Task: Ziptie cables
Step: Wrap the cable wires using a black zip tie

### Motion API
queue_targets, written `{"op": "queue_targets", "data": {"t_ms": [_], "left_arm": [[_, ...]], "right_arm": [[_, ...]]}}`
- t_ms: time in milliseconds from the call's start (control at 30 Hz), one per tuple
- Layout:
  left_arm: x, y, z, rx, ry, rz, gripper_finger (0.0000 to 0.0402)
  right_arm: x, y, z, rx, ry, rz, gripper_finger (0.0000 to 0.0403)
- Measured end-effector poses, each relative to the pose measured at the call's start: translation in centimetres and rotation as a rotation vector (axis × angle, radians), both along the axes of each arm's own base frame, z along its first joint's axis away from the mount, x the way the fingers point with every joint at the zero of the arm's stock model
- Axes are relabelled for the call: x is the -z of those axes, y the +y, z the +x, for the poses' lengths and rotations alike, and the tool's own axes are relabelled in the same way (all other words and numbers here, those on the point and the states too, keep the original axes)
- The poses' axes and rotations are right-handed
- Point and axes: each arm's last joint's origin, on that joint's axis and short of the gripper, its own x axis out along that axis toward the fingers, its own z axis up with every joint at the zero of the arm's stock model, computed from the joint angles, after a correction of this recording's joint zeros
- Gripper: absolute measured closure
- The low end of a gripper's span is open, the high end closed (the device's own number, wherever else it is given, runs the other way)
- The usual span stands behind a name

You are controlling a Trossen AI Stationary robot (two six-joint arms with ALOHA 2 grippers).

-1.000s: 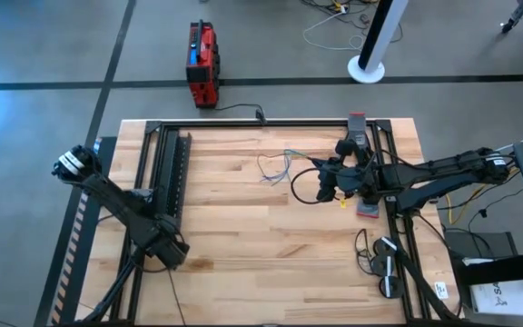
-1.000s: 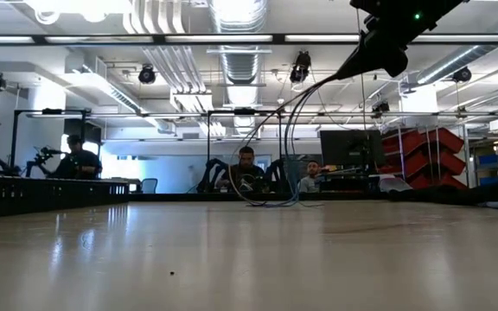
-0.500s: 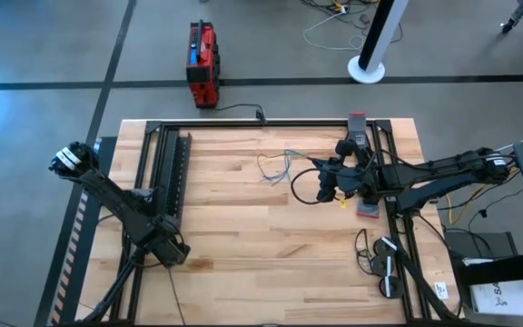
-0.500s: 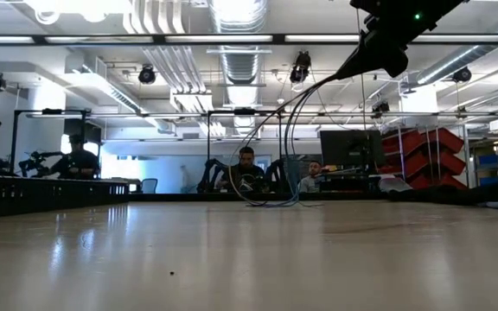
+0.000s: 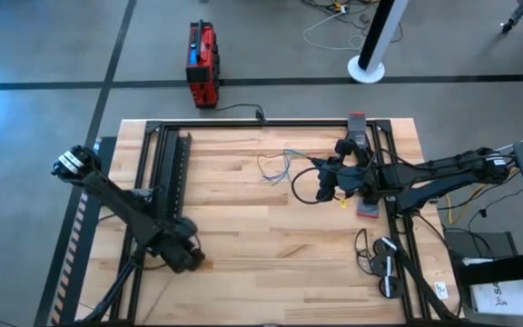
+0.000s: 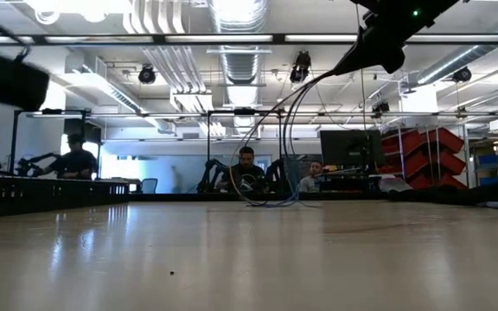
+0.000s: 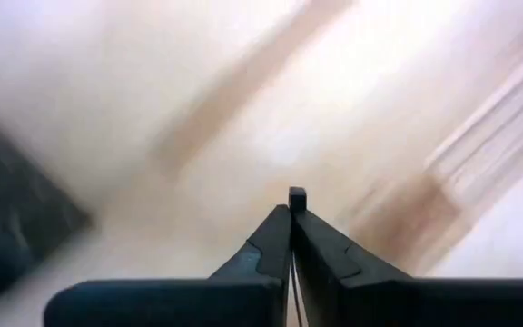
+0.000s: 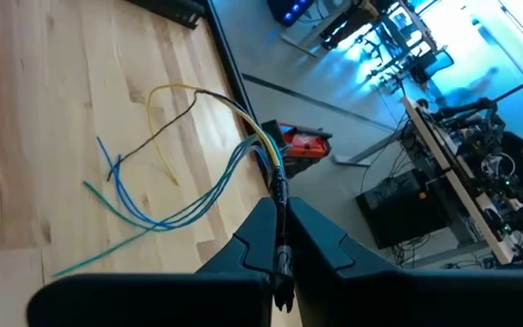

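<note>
1. The right gripper (image 5: 323, 184) hangs over the far right part of the wooden table (image 5: 261, 227), raised clear of its surface; in the low view it shows high up (image 6: 387, 52), with dark cords drooping from it toward the table top.
2. In the right wrist view its two dark fingers (image 8: 260, 238) are pressed together on the near end of the cables (image 8: 189, 182); no gap shows between them, and the gathered end runs into the pinch.
3. The cables fan out ahead of that gripper onto the wood: blue and green strands, a yellow one and a dark one, spreading apart away from the fingertips; from above they show as a small loose tangle (image 5: 277, 167) just beside the gripper, on the side toward the table's middle and far edge.
4. The left gripper (image 5: 186, 256) is well apart from the cables, low over the near left part of the table, beside the black frame rail (image 5: 172, 168); its wrist view shows the fingers (image 7: 275, 238) closed to a thin slit with a thin dark strand seen between them, over blurred pale wood.
5. Behind the right gripper, near the table's right edge, lies a small grey and red box (image 5: 367, 209); beyond the far edge a red case (image 5: 202, 64) stands on the floor.
6. In the low view, people sit at desks in the room behind the table.
</note>
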Motion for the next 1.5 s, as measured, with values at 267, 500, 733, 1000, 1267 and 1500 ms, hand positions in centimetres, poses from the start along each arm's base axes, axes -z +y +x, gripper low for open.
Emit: {"op": "queue_targets", "data": {"t_ms": [267, 500, 733, 1000, 1267, 1500], "left_arm": [[-4.2, 0.0, 5.7, 0.301, -0.494, 0.379, 0.0401], [-6.8, 1.6, 9.0, 0.455, -0.773, 0.75, 0.0401], [-5.8, 6.6, 9.2, 0.456, -0.897, 0.941, 0.0401], [-11.0, 13.9, 6.8, 0.486, -1.09, 1.066, 0.0401], [-15.3, 16.1, 5.5, 0.614, -1.252, 1.27, 0.0401], [-11.5, 16.1, 9.8, 0.771, -1.263, 1.113, 0.0401]], "right_arm": [[0.3, 0.6, 0.7, -0.184, -0.028, 0.141, 0.04], [1.6, 1.0, 2.3, -0.282, -0.018, 0.174, 0.04], [4.2, 1.5, 4.7, -0.405, 0.007, 0.177, 0.04], [2.4, -1.9, 8.1, -0.245, -0.062, -0.247, 0.04], [-3.0, -6.2, 8.9, -0.082, -0.098, -0.357, 0.04], [-2.9, -8.4, 7.7, -0.093, -0.037, -0.262, 0.04]]}}
